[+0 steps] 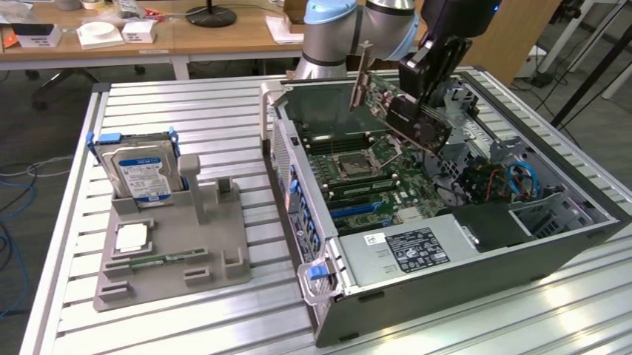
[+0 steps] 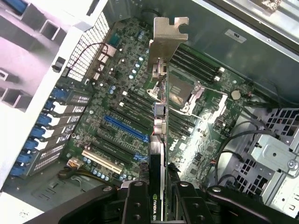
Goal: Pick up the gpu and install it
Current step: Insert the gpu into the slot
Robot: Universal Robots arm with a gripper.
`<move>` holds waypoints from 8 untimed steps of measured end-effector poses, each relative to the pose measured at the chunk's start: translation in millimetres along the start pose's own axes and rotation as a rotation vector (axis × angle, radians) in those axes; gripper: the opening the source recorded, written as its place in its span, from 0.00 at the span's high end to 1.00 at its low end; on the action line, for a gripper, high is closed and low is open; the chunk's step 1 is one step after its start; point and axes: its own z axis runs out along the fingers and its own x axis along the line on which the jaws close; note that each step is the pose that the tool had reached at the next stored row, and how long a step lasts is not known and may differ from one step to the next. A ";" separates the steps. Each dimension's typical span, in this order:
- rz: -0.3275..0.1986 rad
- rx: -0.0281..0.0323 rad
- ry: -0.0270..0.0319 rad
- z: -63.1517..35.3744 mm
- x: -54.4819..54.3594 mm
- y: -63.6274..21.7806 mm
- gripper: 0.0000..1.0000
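The gpu (image 1: pixel 410 122) is a thin dark card with a silvery metal bracket (image 1: pixel 362 78) at one end. It hangs tilted in the air above the open computer case (image 1: pixel 445 296), over the motherboard (image 1: pixel 390 201). My gripper (image 1: pixel 422 103) comes down from above and is shut on the card's upper edge. In the wrist view the gpu (image 2: pixel 159 140) shows edge-on, its bracket (image 2: pixel 168 35) pointing away. The black fingers (image 2: pixel 135 203) clamp it from both sides. Beneath it lie the motherboard's expansion slots, one of them blue (image 2: pixel 126 129).
A grey fixture (image 1: pixel 212 244) on the slatted table holds a hard drive (image 1: pixel 143 170) upright, a processor (image 1: pixel 133 238) and a green memory stick (image 1: pixel 163 260). Inside the case are cables (image 1: pixel 513 181), a drive cage (image 2: pixel 275 158) and a silvery-grey power supply (image 1: pixel 415 248).
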 end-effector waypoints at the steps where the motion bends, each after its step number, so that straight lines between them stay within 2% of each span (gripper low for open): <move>1: -0.006 -0.0001 0.0003 0.0 0.0 0.0 0.74; 8: -0.044 -0.0009 0.0022 0.0 0.0 0.0 0.74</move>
